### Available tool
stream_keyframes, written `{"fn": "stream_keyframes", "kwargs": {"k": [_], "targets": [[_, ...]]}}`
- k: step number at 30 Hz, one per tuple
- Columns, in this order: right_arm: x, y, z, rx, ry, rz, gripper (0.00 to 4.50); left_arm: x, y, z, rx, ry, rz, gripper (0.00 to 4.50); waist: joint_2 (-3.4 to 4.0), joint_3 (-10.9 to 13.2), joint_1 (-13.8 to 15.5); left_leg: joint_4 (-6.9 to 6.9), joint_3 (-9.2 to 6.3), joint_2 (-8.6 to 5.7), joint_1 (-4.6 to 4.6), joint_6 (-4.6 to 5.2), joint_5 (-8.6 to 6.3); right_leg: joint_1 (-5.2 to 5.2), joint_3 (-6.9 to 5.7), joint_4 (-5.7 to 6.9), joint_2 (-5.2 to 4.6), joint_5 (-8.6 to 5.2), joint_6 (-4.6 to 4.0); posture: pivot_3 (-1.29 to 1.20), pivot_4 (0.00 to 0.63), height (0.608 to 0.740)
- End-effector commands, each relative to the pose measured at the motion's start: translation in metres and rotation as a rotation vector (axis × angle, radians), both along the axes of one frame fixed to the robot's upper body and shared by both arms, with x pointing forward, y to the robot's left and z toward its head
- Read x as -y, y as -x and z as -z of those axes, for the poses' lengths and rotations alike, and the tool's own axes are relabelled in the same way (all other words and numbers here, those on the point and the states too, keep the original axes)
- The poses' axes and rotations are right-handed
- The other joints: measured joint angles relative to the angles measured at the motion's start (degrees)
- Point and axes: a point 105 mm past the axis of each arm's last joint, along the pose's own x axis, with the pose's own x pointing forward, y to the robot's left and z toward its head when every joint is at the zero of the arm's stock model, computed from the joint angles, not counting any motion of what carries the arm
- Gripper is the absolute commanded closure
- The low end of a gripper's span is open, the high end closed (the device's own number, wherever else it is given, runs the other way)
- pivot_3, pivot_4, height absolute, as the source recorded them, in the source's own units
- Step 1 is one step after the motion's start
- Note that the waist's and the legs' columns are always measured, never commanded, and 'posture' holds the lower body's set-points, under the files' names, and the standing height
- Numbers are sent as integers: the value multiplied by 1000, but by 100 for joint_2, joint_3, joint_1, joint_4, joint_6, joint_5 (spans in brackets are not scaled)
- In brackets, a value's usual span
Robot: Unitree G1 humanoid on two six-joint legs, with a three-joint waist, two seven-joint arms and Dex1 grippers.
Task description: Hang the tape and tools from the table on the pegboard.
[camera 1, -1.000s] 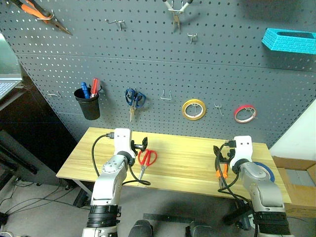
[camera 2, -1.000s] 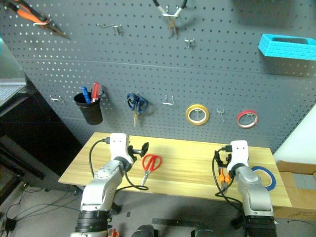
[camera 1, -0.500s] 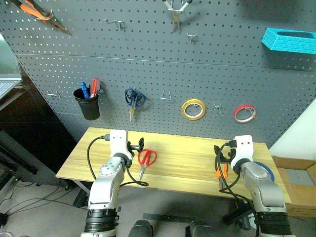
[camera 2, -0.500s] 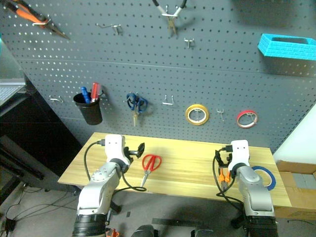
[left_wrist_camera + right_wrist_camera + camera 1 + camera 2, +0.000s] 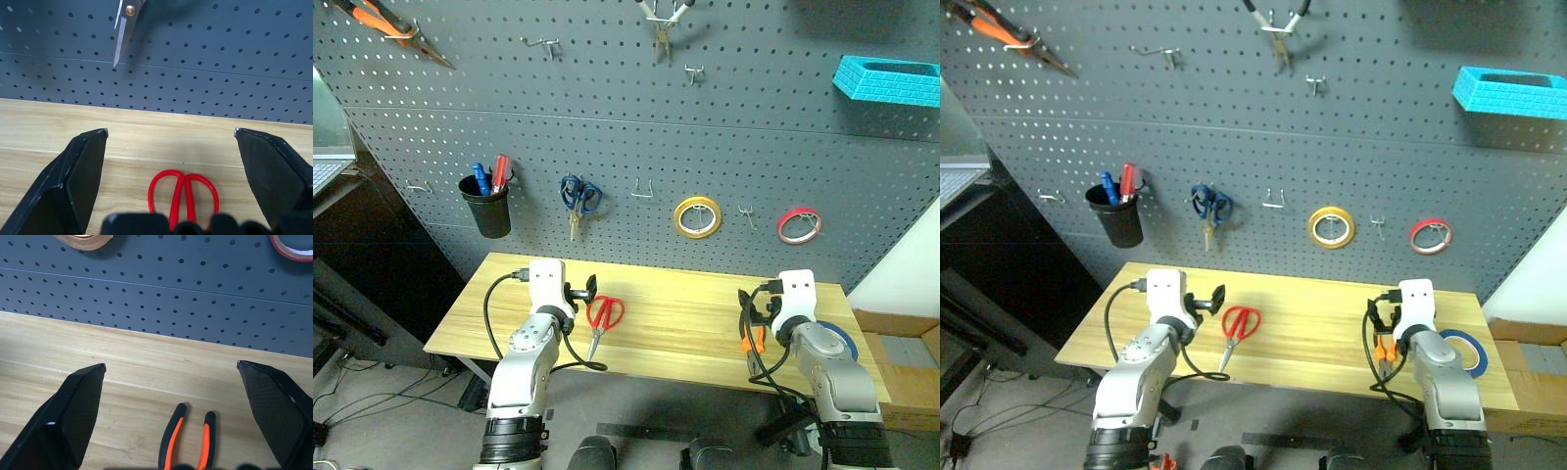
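The left tool (image 5: pixel 170 142) stands wide and empty above the red-handled scissors (image 5: pixel 183 193), which lie flat on the tabletop (image 5: pixel 675 313). The right tool (image 5: pixel 171 377) is just as wide, empty, over the orange-and-black pliers (image 5: pixel 187 436). The blue tape roll (image 5: pixel 1465 351) rests near the tabletop's right end, beside the right arm. I cannot make out the small screwdriver. On the pegboard (image 5: pixel 636 127), a hook (image 5: pixel 644 188) between the blue-handled scissors (image 5: pixel 579 199) and the yellow roll (image 5: pixel 697 216) is bare. Judging by this, no hanging is done yet.

left gripper (image 5: pixel 171 139): 9 o'clock side, fingers wide apart, empty
right gripper (image 5: pixel 171 374): 3 o'clock side, fingers wide apart, empty
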Motion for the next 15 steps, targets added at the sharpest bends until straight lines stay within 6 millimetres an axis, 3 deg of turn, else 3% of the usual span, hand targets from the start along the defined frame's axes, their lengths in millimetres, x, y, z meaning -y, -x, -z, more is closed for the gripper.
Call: {"fn": "stream_keyframes", "kwargs": {"k": [1, 8, 10, 15], "targets": [[0, -5, -21, 82, 13, -6, 0, 1, -5, -23, 90, 13, -4, 34, 0, 0, 2, -1, 0, 0, 0, 0, 0, 0, 0, -1, 0, 0, 0, 214, 0, 740], [0, -1, -19, 62, 17, -21, 0, 4, -2, -23, 83, 20, 9, 34, 0, 0, 4, -9, 0, 0, 0, 0, 0, 0, 0, -8, 0, 0, 0, 202, 0, 740], [5, 4, -19, 37, 29, -29, 0, 18, -2, -24, 80, 15, 89, 34, 0, 0, 2, -11, 1, 0, -1, 0, 0, -1, 0, -9, 0, 0, 0, 187, 0, 740], [35, 16, -17, -60, 73, -25, 0, 76, 6, -33, 89, 37, 416, 34, -5, 13, 4, -17, 3, -1, -4, 0, 0, 1, 0, -30, -3, 0, 0, 140, 39, 740]]}}
